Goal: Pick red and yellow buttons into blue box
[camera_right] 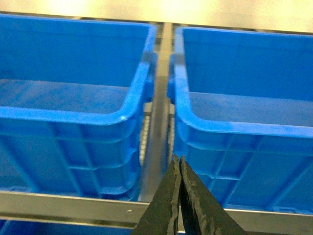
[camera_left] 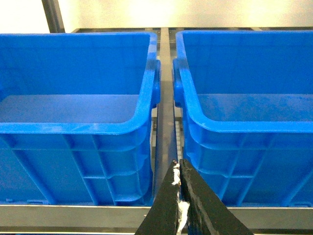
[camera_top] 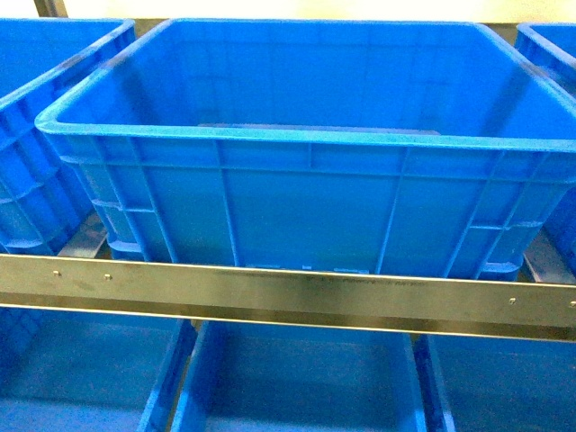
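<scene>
On the upper shelf, straight ahead in the head view, stands the blue box (camera_top: 306,193), a deep ribbed crate with a thick rolled rim, its front wall just behind the metal rail (camera_top: 288,292) that edges the shelf. Its floor looks bare as far as the near wall lets one see. Similar blue crates sit close on either side, the left neighbour crate (camera_top: 40,135) and the right neighbour crate (camera_top: 551,45) each cut off by the frame, and further blue bins (camera_top: 297,382) lie on the level beneath the rail. Neither the red nor the yellow button shows in any view. Each wrist camera looks along a narrow gap between two crates. The left gripper (camera_left: 178,169) has its black fingers pressed together at the tips, holding nothing, with something white showing between them lower down. The right gripper (camera_right: 177,164) likewise has its fingers together and empty, pointing at the gap above the rail.
</scene>
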`<state>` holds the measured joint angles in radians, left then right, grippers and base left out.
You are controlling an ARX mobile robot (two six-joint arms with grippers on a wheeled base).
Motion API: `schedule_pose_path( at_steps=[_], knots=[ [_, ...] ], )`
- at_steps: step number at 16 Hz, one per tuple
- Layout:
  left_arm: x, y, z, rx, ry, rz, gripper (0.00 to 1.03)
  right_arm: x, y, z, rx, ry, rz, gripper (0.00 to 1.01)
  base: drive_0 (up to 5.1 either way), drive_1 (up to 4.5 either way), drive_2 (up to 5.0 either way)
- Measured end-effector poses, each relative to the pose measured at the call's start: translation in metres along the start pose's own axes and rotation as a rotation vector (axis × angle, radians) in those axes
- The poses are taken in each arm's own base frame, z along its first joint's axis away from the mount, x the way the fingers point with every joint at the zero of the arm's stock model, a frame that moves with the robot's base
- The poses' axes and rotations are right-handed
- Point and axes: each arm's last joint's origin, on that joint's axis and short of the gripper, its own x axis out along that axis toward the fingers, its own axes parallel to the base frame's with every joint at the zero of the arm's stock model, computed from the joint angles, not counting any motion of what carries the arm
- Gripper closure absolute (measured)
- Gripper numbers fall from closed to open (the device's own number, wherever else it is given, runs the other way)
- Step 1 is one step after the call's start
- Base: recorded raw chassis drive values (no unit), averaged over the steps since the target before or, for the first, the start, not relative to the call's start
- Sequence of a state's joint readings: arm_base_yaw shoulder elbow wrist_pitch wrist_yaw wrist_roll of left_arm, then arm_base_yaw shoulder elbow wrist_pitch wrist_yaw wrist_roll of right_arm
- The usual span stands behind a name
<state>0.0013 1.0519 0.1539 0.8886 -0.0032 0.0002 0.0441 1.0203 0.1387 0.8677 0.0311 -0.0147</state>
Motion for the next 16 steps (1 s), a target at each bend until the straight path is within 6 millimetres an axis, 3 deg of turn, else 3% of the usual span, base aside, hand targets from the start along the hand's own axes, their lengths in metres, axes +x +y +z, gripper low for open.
schedule_pose_path(
  at_steps=[1, 5, 16],
  knots=[
    [-0.011, 0.0, -0.004, 0.0, 0.006, -0.005, 1.01, -0.01, -0.008, -0.002, 0.001, -0.003, -0.026, 0.99, 0.0, 0.0, 0.0],
    [-0.034, 0.0, -0.02, 0.0, 0.031, -0.005, 1.01, -0.032, -0.007, -0.015, 0.001, 0.004, -0.014, 0.99, 0.0, 0.0, 0.0],
    [-0.062, 0.0, -0.007, 0.0, -0.024, -0.004, 1.01, -0.059, -0.006, -0.007, 0.0, -0.026, -0.013, 0.99, 0.0, 0.0, 0.0]
  ],
)
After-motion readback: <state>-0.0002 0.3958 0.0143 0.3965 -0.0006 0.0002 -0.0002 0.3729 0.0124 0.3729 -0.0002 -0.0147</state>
